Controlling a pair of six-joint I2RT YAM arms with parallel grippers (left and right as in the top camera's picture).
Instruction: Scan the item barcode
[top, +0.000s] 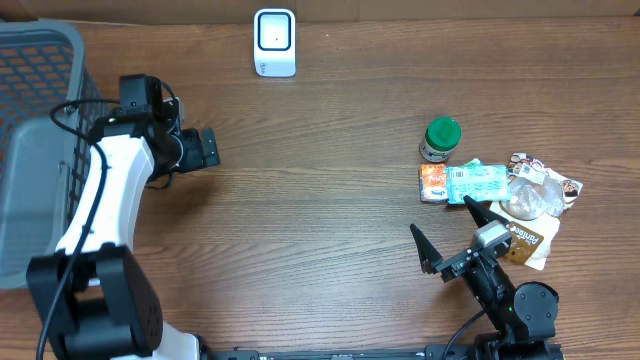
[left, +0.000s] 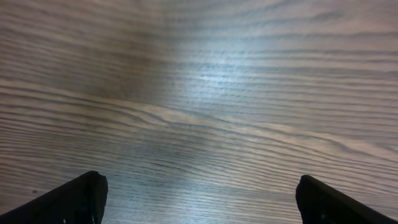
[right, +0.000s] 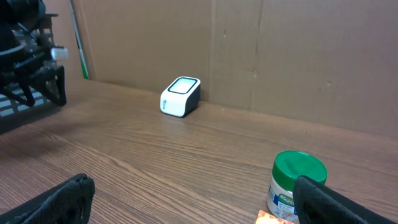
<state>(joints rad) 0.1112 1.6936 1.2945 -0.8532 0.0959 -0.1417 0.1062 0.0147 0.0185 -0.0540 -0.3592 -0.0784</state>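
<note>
Grey basket (top: 30, 120) at left edge of tabletop (top: 320, 230). Left gripper (top: 205, 148) near it, fingers apart, holding nothing. White scanner (top: 274, 42) at far edge, window facing up, bare wood between it and items. At right, one cluster: green-lid jar (top: 440, 138) upright, orange packet (top: 433, 184), crinkled bags (top: 535, 200). Pale blue packet (top: 476, 183) lies flat among them, long axis left-right, barcode label up. Right gripper (top: 443, 220) just beside cluster, fingers wide apart, empty.

left arm (top: 95, 200): white shell link, black joints, black base, loose black cable (top: 75, 110) | right arm (top: 500, 290): all black, grey wrist block (top: 490, 234) | left tool (top: 205, 148), right tool (top: 450, 228): black tapered fingers
</note>
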